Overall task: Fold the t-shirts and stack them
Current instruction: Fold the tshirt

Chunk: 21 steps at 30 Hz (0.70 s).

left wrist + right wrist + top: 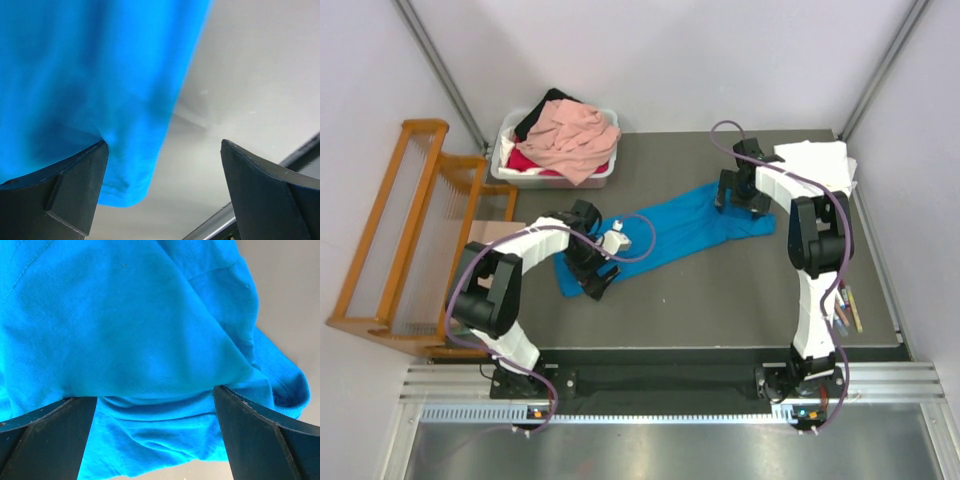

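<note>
Two grippers are held wide open, with nothing pinched. The left gripper point(590, 272) is set at the near end of the blue t-shirt point(672, 230), which is spread across the table point(720, 300). The right gripper point(740, 203) is set at its far end. Farther back, more t-shirts point(575, 140) are heaped in a white tub point(603, 180).

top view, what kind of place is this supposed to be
Probably a robot lab cell, not a home: a dark table boxed in by bare white walls, a left arm and right arm bolted to a metal rail, and a white tub of t-shirts.
</note>
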Each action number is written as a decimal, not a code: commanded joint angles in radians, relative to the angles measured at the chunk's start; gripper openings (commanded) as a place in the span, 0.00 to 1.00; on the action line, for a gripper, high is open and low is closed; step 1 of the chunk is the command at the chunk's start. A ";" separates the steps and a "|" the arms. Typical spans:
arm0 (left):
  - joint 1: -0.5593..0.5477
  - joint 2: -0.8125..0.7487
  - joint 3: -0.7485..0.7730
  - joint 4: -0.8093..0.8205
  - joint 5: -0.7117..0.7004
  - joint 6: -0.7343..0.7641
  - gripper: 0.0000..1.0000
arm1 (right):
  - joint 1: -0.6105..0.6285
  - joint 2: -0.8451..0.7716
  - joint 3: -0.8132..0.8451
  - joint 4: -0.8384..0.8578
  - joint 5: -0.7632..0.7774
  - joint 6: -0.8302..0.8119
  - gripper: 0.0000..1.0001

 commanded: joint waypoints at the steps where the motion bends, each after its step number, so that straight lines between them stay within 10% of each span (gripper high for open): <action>1: -0.086 0.042 -0.024 -0.058 0.180 -0.016 0.98 | -0.026 0.054 0.050 0.056 0.012 -0.004 1.00; 12: -0.225 0.053 0.046 -0.085 0.165 -0.039 0.98 | -0.027 -0.005 -0.002 0.061 0.022 -0.016 1.00; 21: 0.041 0.012 0.195 -0.131 0.145 0.015 0.99 | -0.024 -0.026 -0.025 0.071 -0.028 -0.035 1.00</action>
